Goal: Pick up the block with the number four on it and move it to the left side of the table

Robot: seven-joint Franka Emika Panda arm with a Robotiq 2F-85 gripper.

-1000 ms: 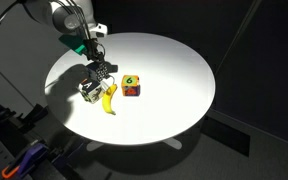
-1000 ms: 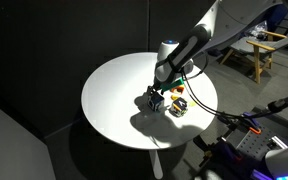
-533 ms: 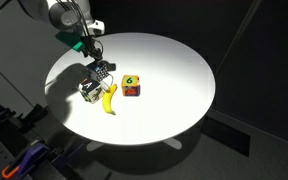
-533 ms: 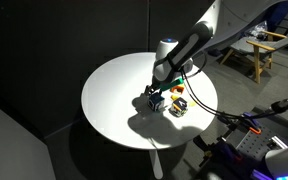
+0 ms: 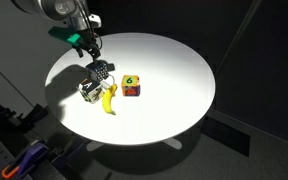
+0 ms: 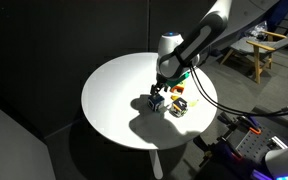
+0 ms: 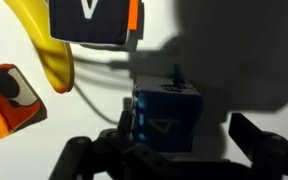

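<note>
The block with the number four is a blue cube with a white 4 facing the wrist camera. It lies in shadow between my gripper's fingers. The left finger is right beside it and the right finger stands well apart, so the gripper is open. In both exterior views the block sits on the round white table, with my gripper just above it.
A black-and-white cube, a banana and an orange-red cube with a green 6 lie close by. The table edge is near the cluster in an exterior view.
The arm has risen a little over the last second. The blue block has stayed in the same spot on the table.
</note>
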